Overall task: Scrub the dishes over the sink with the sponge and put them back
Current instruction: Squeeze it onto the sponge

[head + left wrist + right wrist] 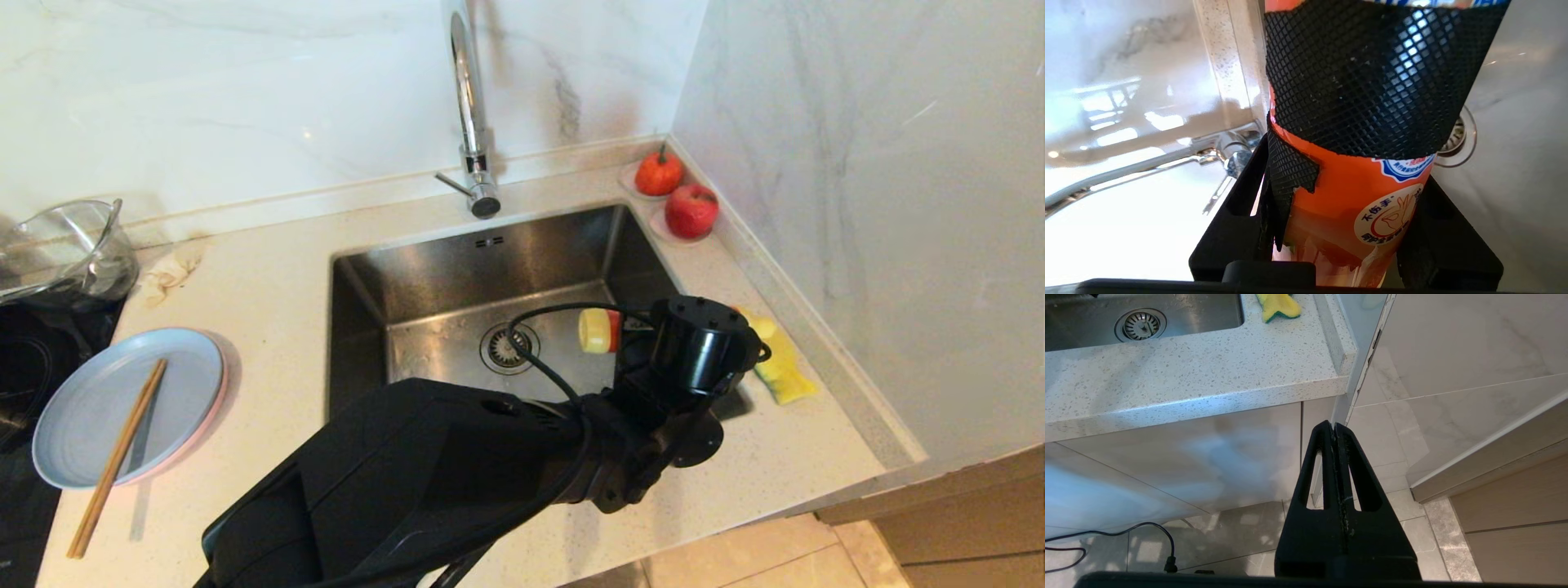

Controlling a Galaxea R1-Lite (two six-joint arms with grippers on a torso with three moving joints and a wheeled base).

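A light blue plate (106, 400) lies on a pink plate (219, 384) on the counter left of the sink (457, 278); only the pink rim shows. The yellow sponge (780, 359) with its green face lies on the counter right of the sink, also seen as the sponge (1278, 305). My left gripper (637, 343) hangs over the sink's right side, shut on an orange bottle (1355, 192) wrapped in black mesh. The bottle lies sideways, its yellow cap (600, 331) pointing toward the drain (508, 347). My right gripper (1334, 426) is shut and empty, parked out past the counter edge.
A pair of wooden chopsticks (118, 457) rests across the blue plate. A glass bowl (65, 245) stands on the black hob (24, 367) at far left. The chrome faucet (469, 106) rises behind the sink. Two red fruits (691, 210) sit on saucers in the back right corner.
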